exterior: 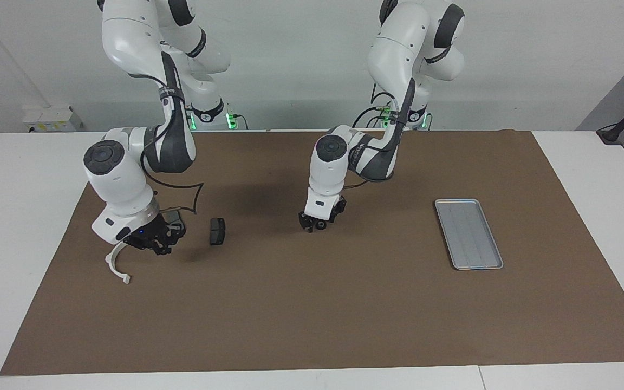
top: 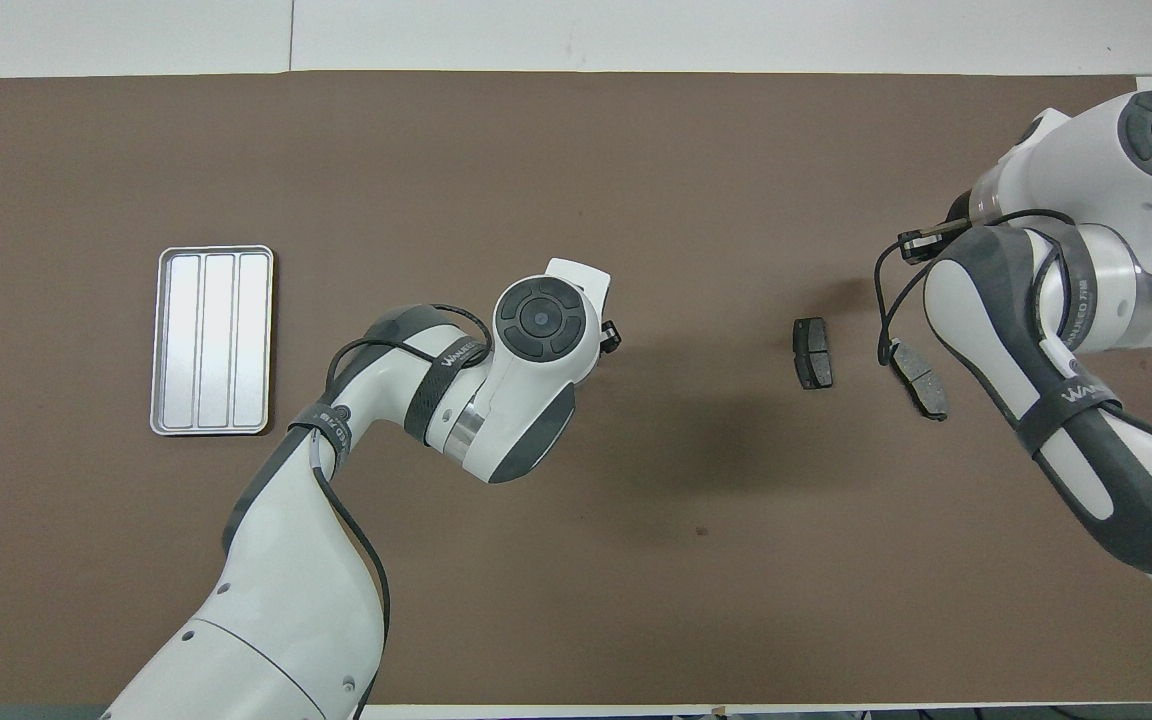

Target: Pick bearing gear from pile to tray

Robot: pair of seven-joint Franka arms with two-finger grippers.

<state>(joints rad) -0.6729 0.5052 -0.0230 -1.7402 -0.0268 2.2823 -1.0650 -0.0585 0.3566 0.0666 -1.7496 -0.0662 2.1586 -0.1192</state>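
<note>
**Left gripper closing on the small black bearing gear at mid-mat**

The small black round bearing gear (exterior: 320, 224) looks like a hard, compact piece that will not give under the fingers. Judged by its size it is light, and its smooth round outline could let it roll or squirt out of a pinch. The safest hold seems to be square across its width, with the fingertips low.

It shows as a dark, squat disc, mostly hidden by the fingers. It sits on the brown mat, well apart from the flat silver-grey metal tray (exterior: 468, 234), toward the right arm's end of the table from that tray.

The left gripper (exterior: 316, 224) is down at the gear with its fingers around it; whether they have clamped cannot be told. The right gripper (exterior: 152, 242) waits partly closed on something, much farther from the tray, beside a white curved arc bracket (exterior: 115, 264) and two dark grey brake pads (exterior: 217, 231).
</note>
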